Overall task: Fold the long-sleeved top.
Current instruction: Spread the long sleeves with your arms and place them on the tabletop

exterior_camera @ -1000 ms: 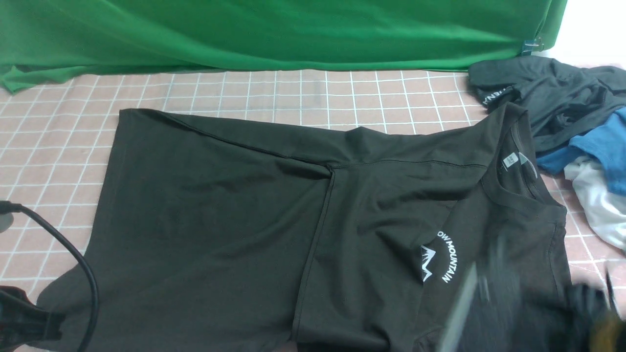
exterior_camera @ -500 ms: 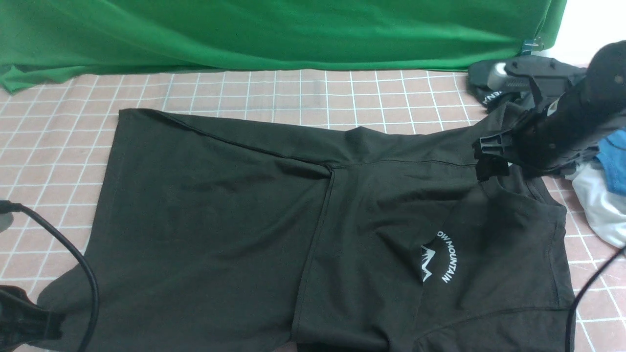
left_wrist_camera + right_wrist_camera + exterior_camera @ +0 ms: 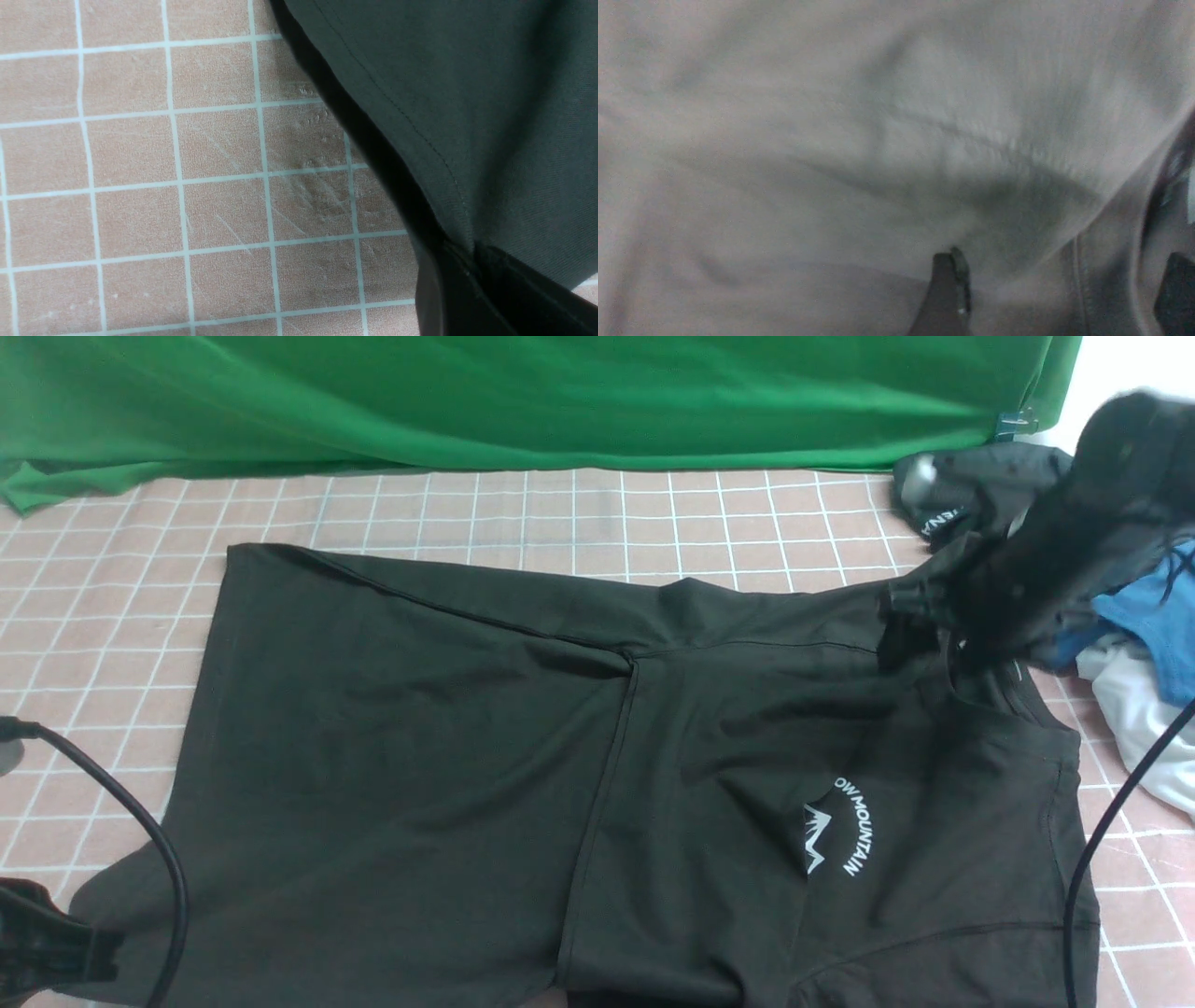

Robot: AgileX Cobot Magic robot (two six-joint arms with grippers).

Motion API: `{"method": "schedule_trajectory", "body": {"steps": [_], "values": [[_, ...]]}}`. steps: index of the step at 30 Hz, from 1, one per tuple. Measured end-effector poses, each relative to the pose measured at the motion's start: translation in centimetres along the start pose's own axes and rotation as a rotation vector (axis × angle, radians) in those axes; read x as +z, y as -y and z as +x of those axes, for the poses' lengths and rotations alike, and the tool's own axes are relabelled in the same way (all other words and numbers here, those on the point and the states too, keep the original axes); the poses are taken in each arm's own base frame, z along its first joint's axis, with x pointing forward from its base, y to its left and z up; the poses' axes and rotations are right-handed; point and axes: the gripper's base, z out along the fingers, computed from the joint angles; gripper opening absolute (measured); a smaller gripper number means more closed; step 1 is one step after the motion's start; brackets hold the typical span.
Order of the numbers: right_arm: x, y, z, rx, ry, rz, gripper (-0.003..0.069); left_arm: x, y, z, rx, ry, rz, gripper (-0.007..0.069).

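Judging the long-sleeved top (image 3: 420, 728) as soft, light cotton that will sag and crease, I'd grip its firmer edges, the collar rib and the hem. It lies spread flat on the checked mat (image 3: 93, 616), collar end just beside the heap of other clothes (image 3: 1144, 616) and hem end well away from it. Its long axis runs straight out from that heap. My right gripper (image 3: 920, 635) has its jaws apart astride the collar. My left gripper (image 3: 467, 280) looks clamped on the hem corner.
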Motion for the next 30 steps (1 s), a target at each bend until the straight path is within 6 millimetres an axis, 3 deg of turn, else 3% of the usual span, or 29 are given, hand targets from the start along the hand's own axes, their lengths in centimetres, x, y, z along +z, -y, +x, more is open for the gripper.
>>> {"method": "schedule_trajectory", "body": {"steps": [4, 13, 18, 26, 30], "values": [[-0.7, -0.3, -0.1, -0.003, -0.001, -0.008, 0.0571, 0.0, 0.0, 0.0, 0.0, 0.001, -0.001, 0.0041], [4.2, -0.1, 0.5, 0.059, -0.096, -0.032, 0.0542, 0.1, -0.1, -0.2, 0.0, 0.027, -0.008, 0.004], [4.7, -0.2, 0.0, 0.067, -0.041, -0.047, 0.0536, 0.1, -0.1, -0.2, 0.0, 0.027, -0.009, 0.004], [5.2, -0.3, -0.6, 0.011, 0.025, -0.07, 0.0413, 0.1, -0.1, -0.2, 0.01, 0.029, -0.009, 0.004], [6.3, -0.1, -0.4, 0.008, 0.005, -0.065, 0.0398, 0.1, -0.1, -0.2, 0.009, 0.029, -0.009, 0.004]]}}
